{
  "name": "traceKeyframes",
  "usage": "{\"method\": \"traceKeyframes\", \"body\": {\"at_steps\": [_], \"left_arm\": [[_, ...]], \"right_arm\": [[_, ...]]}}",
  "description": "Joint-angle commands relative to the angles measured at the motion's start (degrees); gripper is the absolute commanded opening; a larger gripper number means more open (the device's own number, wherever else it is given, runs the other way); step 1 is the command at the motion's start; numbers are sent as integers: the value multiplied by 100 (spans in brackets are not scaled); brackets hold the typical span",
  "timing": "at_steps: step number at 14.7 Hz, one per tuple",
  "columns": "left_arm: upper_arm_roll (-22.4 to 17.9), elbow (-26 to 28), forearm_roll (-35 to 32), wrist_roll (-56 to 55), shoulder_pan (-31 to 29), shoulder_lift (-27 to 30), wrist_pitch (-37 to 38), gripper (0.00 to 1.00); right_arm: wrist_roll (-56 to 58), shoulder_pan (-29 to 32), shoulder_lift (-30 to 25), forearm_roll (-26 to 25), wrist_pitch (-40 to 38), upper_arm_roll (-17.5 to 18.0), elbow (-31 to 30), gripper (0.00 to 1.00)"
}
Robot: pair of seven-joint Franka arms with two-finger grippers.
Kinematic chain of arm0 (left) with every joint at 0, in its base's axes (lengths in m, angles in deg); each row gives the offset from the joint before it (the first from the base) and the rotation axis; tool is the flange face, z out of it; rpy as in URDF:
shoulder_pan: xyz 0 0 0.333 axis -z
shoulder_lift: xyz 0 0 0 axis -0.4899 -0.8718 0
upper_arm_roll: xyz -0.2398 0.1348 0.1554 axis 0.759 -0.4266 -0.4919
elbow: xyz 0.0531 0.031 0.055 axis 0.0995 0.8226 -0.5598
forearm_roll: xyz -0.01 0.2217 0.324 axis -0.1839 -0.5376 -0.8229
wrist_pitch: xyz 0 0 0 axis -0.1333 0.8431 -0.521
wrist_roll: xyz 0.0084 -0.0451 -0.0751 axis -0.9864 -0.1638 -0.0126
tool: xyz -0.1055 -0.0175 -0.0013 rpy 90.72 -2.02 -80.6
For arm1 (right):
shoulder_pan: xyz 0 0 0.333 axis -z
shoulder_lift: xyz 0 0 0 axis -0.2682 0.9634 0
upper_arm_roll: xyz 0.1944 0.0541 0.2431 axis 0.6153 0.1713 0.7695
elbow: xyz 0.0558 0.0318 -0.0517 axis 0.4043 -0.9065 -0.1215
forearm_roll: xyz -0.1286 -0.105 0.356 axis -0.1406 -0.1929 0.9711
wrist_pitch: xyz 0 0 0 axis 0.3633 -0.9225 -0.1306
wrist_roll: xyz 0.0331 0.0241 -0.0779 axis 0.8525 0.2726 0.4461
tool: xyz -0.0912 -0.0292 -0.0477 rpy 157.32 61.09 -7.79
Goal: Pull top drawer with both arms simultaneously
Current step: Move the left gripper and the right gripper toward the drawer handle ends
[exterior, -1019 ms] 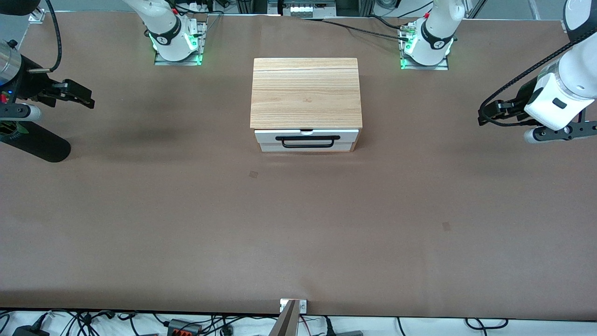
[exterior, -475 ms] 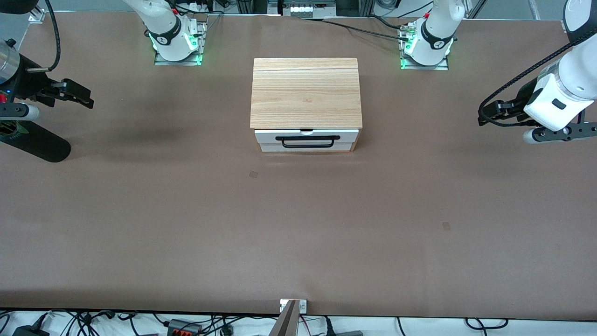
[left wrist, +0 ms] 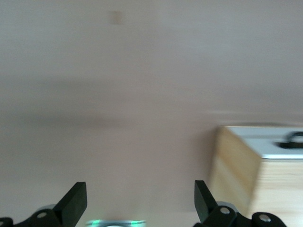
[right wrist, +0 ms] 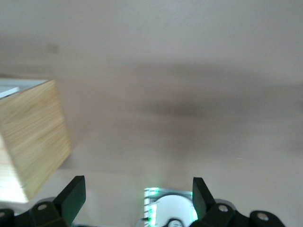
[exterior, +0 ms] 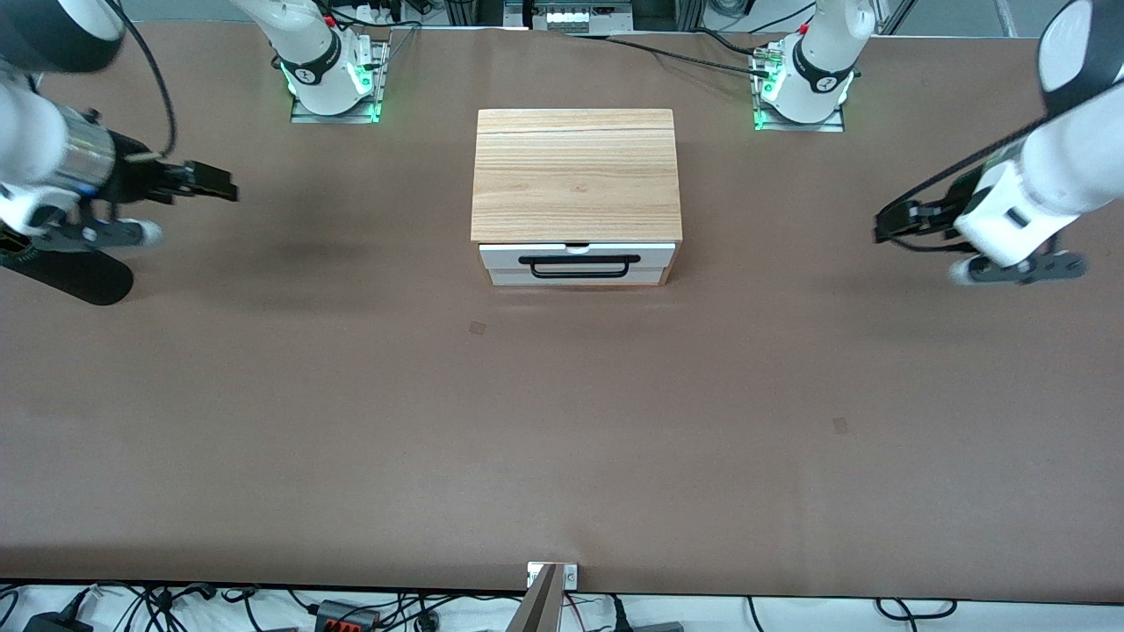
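Note:
The top drawer (exterior: 577,260) has a white front and a long black bar handle (exterior: 579,267). It is closed, under the cabinet's light wood top (exterior: 576,173), and faces the front camera. My left gripper (exterior: 885,226) is open and empty, up over the table toward the left arm's end, well apart from the cabinet. Its wrist view shows its fingers (left wrist: 75,202) wide apart and the cabinet's side with a bit of the handle (left wrist: 293,138). My right gripper (exterior: 224,185) is open and empty over the right arm's end. Its fingers (right wrist: 73,196) are wide apart, and the cabinet's wooden side (right wrist: 33,142) shows.
The cabinet stands on a brown table (exterior: 562,421). The two arm bases (exterior: 332,83) (exterior: 803,88) with green lights stand along the table's edge by the robots. A small metal bracket (exterior: 551,575) sits at the table's edge nearest the front camera.
Both grippers have moved inward toward the cabinet, the right one more than the left. The drawer has not moved.

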Motion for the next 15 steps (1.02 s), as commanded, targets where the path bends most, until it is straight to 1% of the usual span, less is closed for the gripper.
{"method": "traceKeyframes", "body": {"at_steps": [1, 2, 3, 4, 6, 8, 10, 12, 13, 14, 15], "left_arm": [[18, -145, 722, 1214, -39, -614, -315, 100], [18, -145, 1141, 1567, -65, -825, -316, 100], [9, -119, 1789, 1823, -100, -1036, -325, 100], [9, -119, 2179, 2113, -179, -1247, -325, 100], [9, -102, 2742, 2798, -223, -1608, -429, 100], [18, -101, 2920, 3405, -145, -1915, -667, 100], [36, -32, 3585, 3828, -118, -2249, -773, 100], [36, 74, 4472, 4468, -100, -2644, -782, 100], [53, 161, 4816, 4611, -92, -2768, -791, 100], [105, 267, 5098, 4638, -39, -2822, -817, 100], [115, 477, 5344, 4682, 22, -2822, -956, 100]], "right_arm": [[44, -107, 535, 887, -44, -15, 123, 100], [45, -117, 710, 1257, 78, -15, 132, 100], [45, -126, 886, 1634, 289, -15, 97, 100], [71, -152, 1027, 2004, 430, -7, 88, 100], [150, -423, 1247, 2690, 798, -6, 62, 100], [324, -670, 1344, 3287, 1247, -6, -105, 100], [1139, -767, 1607, 4017, 1608, -6, -290, 100], [2018, -820, 1880, 4903, 1801, -6, -474, 100], [2422, -855, 1968, 5412, 1915, -6, -640, 100], [2740, -899, 2012, 5809, 1978, -6, -729, 100], [2969, -995, 2065, 6091, 2065, -6, -817, 100]]}}
